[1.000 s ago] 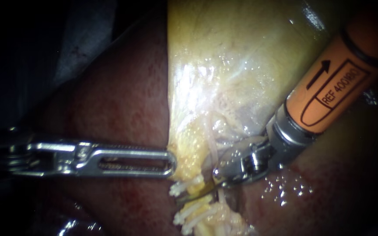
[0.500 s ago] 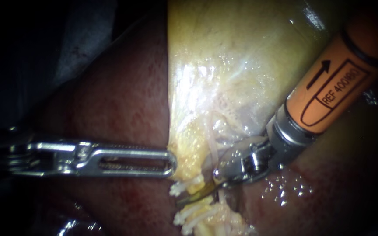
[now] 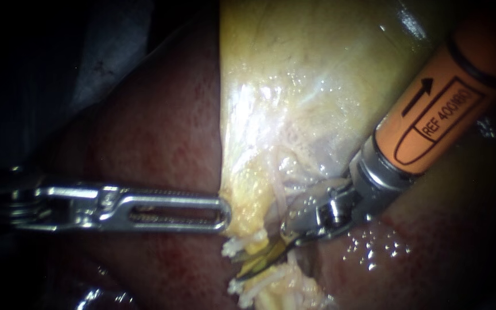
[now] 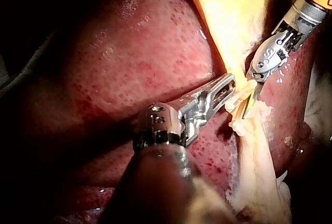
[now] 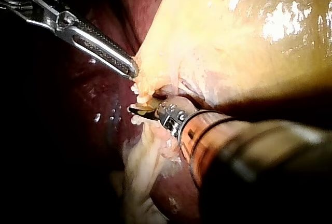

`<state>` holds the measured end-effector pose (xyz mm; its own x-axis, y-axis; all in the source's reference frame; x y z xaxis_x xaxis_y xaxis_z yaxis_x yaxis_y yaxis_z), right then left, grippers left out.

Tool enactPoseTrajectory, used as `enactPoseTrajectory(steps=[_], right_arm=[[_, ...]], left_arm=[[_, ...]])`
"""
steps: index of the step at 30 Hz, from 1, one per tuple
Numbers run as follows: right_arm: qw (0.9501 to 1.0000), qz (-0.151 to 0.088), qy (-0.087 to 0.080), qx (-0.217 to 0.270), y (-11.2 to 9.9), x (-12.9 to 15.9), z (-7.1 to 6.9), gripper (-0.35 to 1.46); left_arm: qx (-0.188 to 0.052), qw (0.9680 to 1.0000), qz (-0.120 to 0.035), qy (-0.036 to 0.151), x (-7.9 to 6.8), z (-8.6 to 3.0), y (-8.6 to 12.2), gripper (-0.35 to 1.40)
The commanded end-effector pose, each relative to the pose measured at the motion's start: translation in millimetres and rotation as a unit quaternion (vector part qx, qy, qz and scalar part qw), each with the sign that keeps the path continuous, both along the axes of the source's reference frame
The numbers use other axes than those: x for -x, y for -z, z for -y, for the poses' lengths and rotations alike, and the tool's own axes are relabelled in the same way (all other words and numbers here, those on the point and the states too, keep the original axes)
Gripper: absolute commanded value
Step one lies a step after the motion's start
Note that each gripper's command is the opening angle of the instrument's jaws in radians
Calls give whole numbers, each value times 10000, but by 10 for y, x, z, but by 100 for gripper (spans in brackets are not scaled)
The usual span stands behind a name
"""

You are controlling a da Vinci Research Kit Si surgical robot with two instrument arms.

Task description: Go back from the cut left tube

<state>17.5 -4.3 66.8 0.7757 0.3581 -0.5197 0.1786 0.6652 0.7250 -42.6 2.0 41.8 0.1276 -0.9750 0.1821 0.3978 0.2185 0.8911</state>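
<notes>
In the endoscope view the right instrument (image 3: 259,263), an orange shaft with a silver wrist coming in from the upper right, ends in a pincer of two thin dark blades that stand slightly apart and grip nothing. They lie low in the centre of the frame, in the gap between the two frayed white ends of the cut tube (image 3: 233,248), one end just above the blades and one just below. The left instrument (image 3: 223,213), a slotted silver grasper entering from the left edge, has its pincer closed on the lower edge of the pale yellow, glistening gallbladder (image 3: 294,86), with the dark red liver (image 3: 156,132) around it. In the left wrist view the blades of the right instrument (image 4: 248,105) sit just ahead of the left pincer (image 4: 227,84), very near both stumps. In the right wrist view the dark blades (image 5: 139,111) reach ahead of their own wrist, just beside the tip of the left instrument (image 5: 130,69). To go back well, I judge the right instrument should draw away along its own shaft line, towards the upper right, blades eased together so that no edge snags a stump, with no sideways sweep across the liver, while the left grip is left undisturbed
</notes>
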Motion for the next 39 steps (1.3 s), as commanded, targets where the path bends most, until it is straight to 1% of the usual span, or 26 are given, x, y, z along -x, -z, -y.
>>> enactPoseTrajectory(steps=[1, 6, 15, 24, 39], right_arm=[[10000, 0, -2, 0, 0, 0, 0, 47], [10000, 1, -14, 8, 1, 0, 0, 51], [10000, 1, -18, 1, 3, 0, -2, 51], [10000, -1, -17, -4, 4, 1, -2, 51], [10000, -1, -42, 2, 8, 2, -4, 51]], left_arm=[[0, 10000, 1, 1, 0, 0, 0, -35], [0, 10000, 1, 0, 0, 0, 0, -35], [-2, 10000, 4, -2, -1, -2, -1, -35], [-16, 10000, 21, -25, -5, -11, -6, -35], [-1, 10000, -26, 75, -11, -27, -8, -35]])
